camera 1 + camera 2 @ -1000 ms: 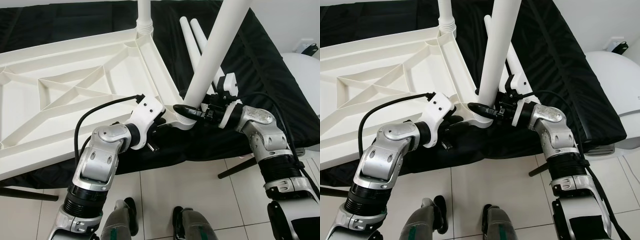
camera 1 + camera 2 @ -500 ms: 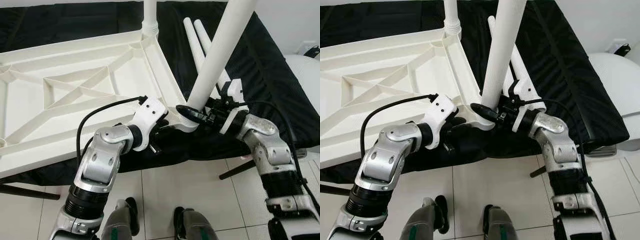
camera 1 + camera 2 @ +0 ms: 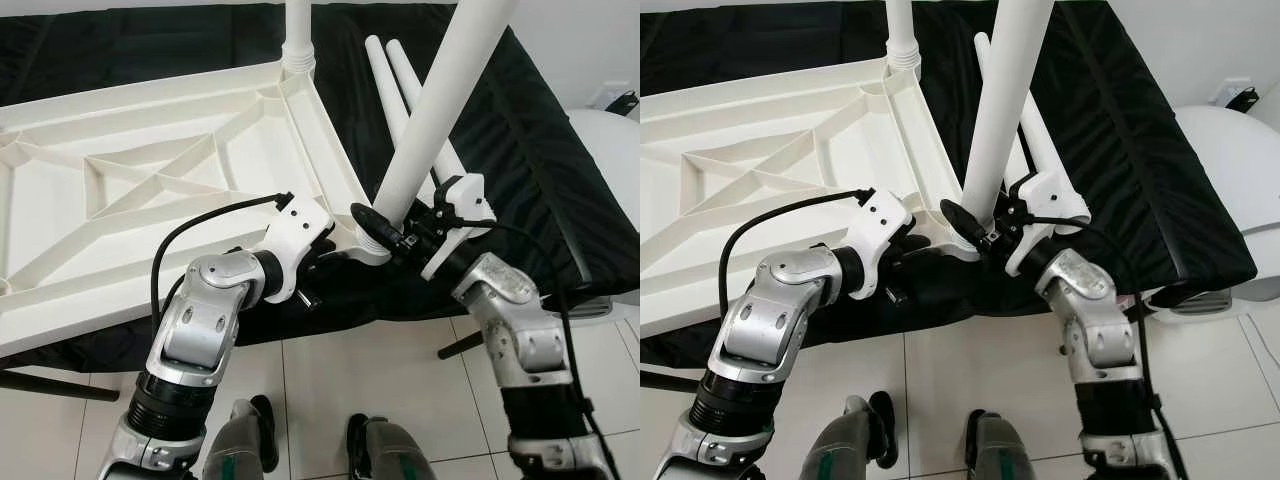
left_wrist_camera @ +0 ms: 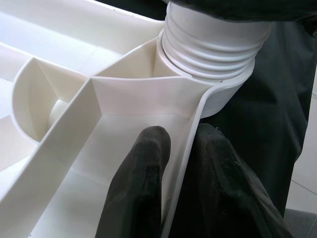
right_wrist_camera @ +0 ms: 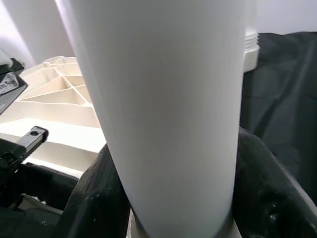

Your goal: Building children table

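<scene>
two grippers work the nearest corner of the upturned white tabletop (image 3: 150, 190), which lies on a black cloth (image 3: 520, 140). our left gripper (image 4: 181, 163) pinches the tabletop's rim just beside the threaded socket (image 4: 213, 54). at two o'clock from it, our right gripper (image 3: 385, 228) clasps the tilted white leg (image 3: 440, 100) seated there. farther, at twelve o'clock, two spare legs (image 3: 395, 85) lie beside another mounted leg (image 3: 298, 35).
</scene>
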`<state>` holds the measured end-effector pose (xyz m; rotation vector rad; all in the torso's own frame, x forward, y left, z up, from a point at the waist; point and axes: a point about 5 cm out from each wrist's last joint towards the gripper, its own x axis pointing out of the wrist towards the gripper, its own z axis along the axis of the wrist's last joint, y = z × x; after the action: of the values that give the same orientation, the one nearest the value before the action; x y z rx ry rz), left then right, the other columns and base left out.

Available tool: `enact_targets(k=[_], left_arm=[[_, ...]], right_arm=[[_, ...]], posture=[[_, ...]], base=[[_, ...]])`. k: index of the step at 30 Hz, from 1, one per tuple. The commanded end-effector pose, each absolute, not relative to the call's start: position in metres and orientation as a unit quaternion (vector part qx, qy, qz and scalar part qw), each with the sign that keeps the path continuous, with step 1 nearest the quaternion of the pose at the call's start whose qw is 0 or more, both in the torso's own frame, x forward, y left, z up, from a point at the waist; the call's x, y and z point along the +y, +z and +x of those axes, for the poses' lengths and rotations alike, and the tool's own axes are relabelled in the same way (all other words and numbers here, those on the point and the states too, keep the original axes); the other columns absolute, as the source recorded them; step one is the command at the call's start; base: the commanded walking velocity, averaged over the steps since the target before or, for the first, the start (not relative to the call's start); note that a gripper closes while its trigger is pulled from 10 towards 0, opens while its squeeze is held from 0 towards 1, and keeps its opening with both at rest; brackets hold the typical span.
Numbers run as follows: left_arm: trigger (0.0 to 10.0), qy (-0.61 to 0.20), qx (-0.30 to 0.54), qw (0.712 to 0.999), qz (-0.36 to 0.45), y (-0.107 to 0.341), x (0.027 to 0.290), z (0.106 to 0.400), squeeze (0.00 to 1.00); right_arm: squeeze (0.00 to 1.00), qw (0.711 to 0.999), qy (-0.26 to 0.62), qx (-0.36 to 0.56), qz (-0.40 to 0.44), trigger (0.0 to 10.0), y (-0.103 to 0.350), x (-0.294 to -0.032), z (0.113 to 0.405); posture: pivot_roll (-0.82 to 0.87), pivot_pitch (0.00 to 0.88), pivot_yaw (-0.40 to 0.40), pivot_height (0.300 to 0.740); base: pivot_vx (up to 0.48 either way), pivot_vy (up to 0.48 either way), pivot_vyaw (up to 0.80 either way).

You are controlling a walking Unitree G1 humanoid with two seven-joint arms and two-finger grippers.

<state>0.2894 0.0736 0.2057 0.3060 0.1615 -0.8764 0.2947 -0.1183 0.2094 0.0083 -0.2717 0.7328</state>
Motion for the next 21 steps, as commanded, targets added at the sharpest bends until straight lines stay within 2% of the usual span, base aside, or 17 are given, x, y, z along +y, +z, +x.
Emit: enact_targets(k=[1, 9, 21], left_arm=[[10.0, -0.364, 0.075, 0.919, 0.133, 0.204, 0.08, 0.293, 0.0], [10.0, -0.362, 0.077, 0.92, 0.131, 0.204, 0.08, 0.292, 0.0], [10.0, -0.365, 0.084, 0.918, 0.133, 0.2, 0.077, 0.29, 0.0]], right_arm=[[0.0, 0.908, 0.399, -0.119, 0.042, 0.0, 0.204, -0.097, 0.286], [0.0, 0.938, 0.319, -0.119, 0.066, 0.0, 0.196, -0.076, 0.279], [0.0, 0.966, 0.216, -0.117, 0.078, 0.0, 0.191, -0.071, 0.282]], posture=[[-0.02, 0.236, -0.037, 0.74], [-0.02, 0.241, -0.037, 0.74], [-0.02, 0.242, -0.029, 0.74]], base=[[0.0, 0.0, 0.0], [0.0, 0.0, 0.0], [0.0, 0.0, 0.0]])
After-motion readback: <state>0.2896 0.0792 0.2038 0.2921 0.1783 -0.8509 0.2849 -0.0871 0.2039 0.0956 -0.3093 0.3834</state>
